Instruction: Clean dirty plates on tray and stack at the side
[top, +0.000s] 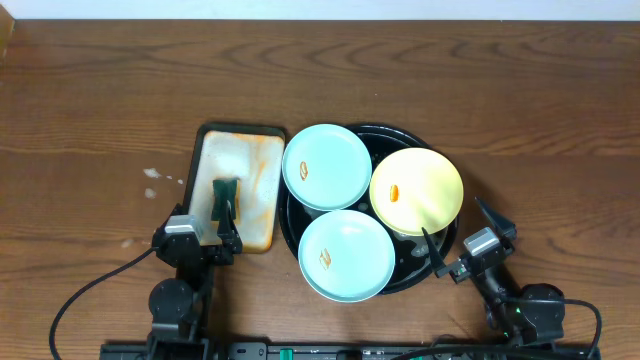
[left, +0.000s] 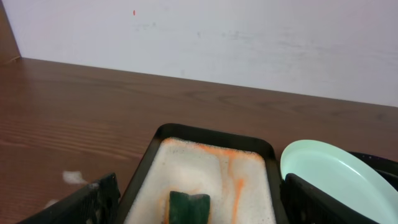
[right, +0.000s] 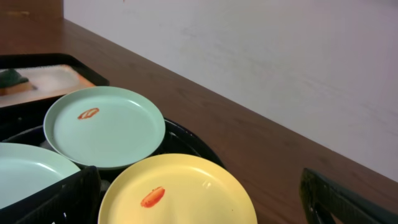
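Across the brown tabletop (top: 100, 120) you have two trays side by side near your edge. The black tray (top: 390, 131) sits right of centre and carries all three plates, crowded rim to rim. One mint plate (top: 327, 167) lies at its far left, overhanging the rim toward the cream tray (top: 255, 160). The yellow plate (top: 417, 190) lies at its right. The second mint plate (top: 346, 255) lies nearest you and overhangs the near rim. Each plate shows a small orange smear. No plate lies on the tabletop beside the tray.

The cream tray, dark-rimmed and streaked orange, sits just left of the black one. A green sponge (top: 227, 195) rests on it, toward its near end.

Your left end effector (left: 200, 186) hangs over the near end of the cream tray, fingers spread wide and holding nothing, with the sponge straight ahead between them. Your right end effector (top: 455, 222) sits at the near right of the black tray, also spread wide and empty, and the yellow plate's near edge lies between its fingers.

A few white specks (top: 150, 175) dot the tabletop left of the cream tray
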